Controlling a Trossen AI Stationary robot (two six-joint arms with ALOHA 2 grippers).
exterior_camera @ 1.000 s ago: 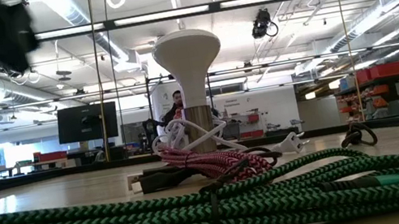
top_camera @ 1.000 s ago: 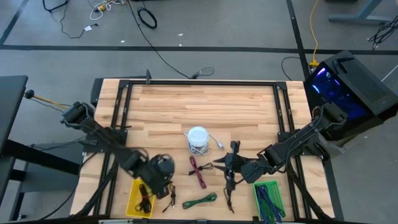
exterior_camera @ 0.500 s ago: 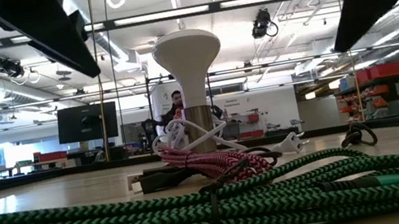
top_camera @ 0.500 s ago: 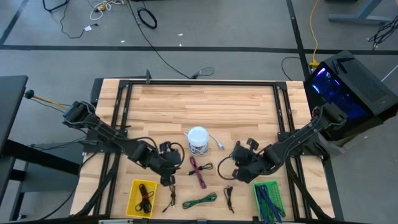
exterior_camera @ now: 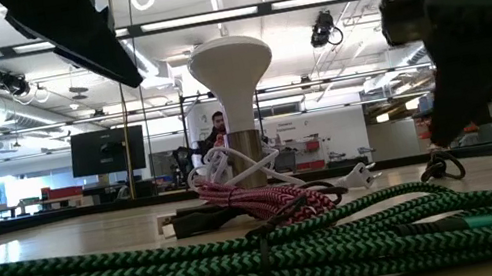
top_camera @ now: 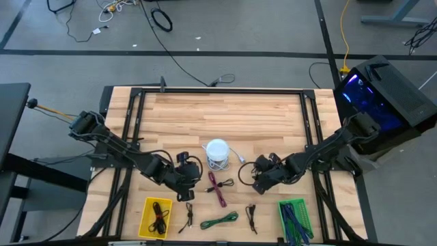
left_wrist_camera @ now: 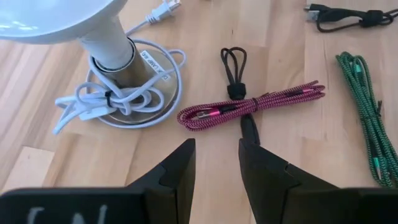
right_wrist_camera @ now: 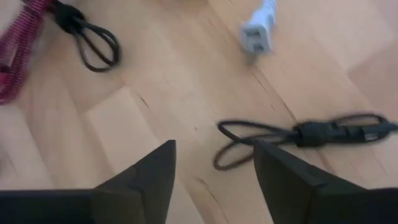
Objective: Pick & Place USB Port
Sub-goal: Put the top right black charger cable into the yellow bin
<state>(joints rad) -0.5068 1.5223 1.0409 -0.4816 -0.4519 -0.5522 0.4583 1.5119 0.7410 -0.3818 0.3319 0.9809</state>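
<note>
Both claws hovered over the near half of the wooden table [top_camera: 225,116]; the right gripper [top_camera: 259,179] hung to the right of the white lamp [top_camera: 217,152], its fingers [right_wrist_camera: 144,177] spread apart and holding nothing; beneath it a black USB cable [right_wrist_camera: 311,135] lay coiled on the wood, close to the lamp's white plug [right_wrist_camera: 257,31]; the left gripper [top_camera: 184,179] hung to the left of the lamp, fingers [left_wrist_camera: 177,174] parted with a narrow gap and empty; ahead of it lay a red braided cable [left_wrist_camera: 249,107] with a small black cable [left_wrist_camera: 234,71] touching it; a green braided cable [top_camera: 220,220] lay at the near edge; a yellow tray [top_camera: 145,217] at the near left held black cables; a green tray [top_camera: 307,224] at the near right held blue ones.
</note>
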